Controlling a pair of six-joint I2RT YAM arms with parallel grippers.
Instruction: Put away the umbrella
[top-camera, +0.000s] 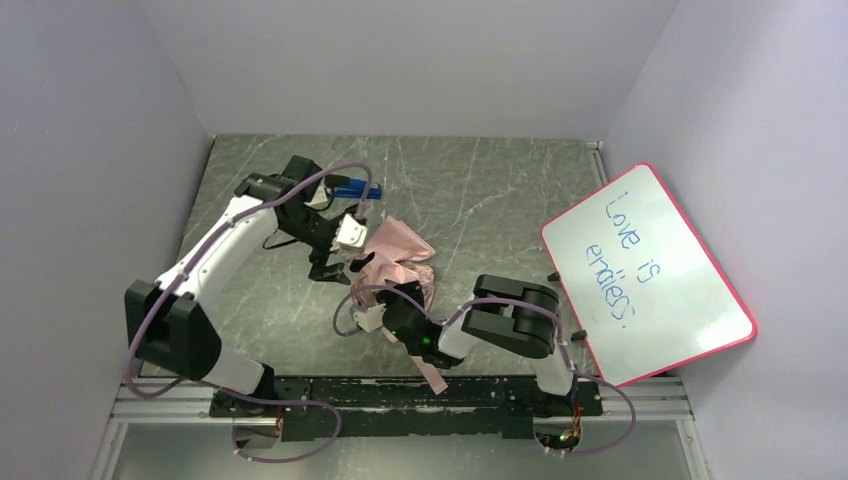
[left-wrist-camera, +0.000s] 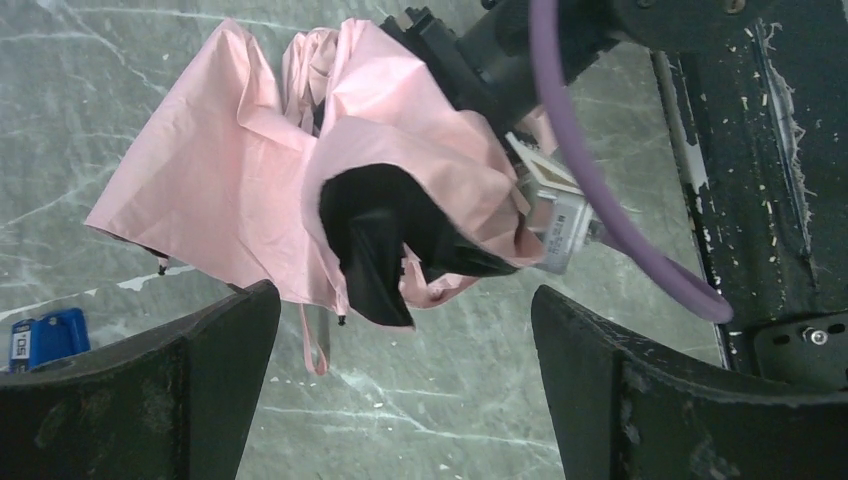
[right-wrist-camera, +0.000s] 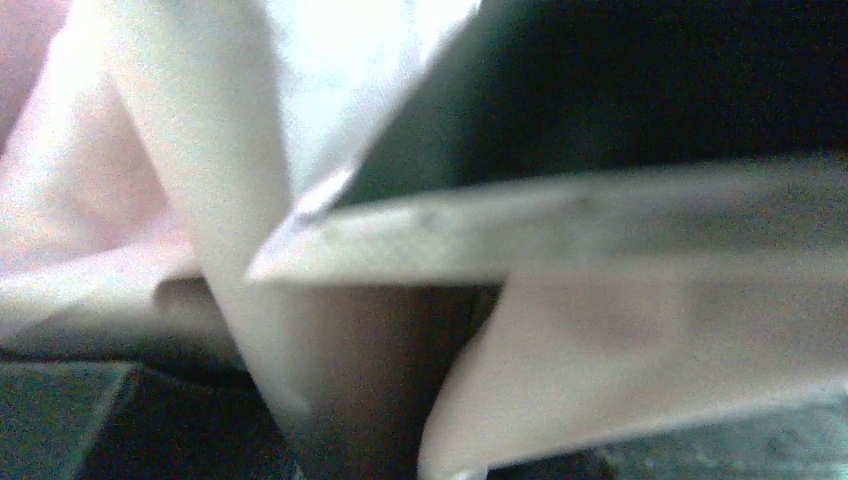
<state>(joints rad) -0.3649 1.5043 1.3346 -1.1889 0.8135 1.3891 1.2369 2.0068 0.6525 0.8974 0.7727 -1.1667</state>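
Sitting at the centre of the table (top-camera: 500, 200), the umbrella (top-camera: 398, 255) has its pale pink canopy collapsed but loose, with crumpled folds flaring toward 12 o'clock and dark lining showing. The right gripper (top-camera: 393, 293), at 6 o'clock of the bundle, is buried in fabric. Its wrist view is a pink blur, so it only seems clamped on a gather of canopy. The left gripper (left-wrist-camera: 405, 300) hovers at 9 o'clock of the bundle, fingers (left-wrist-camera: 200, 370) spread wide and holding nothing. By my judgement the collapsing is done. The canopy is not yet wound smooth, the strap (left-wrist-camera: 316, 345) dangles unfastened, and stowing remains.
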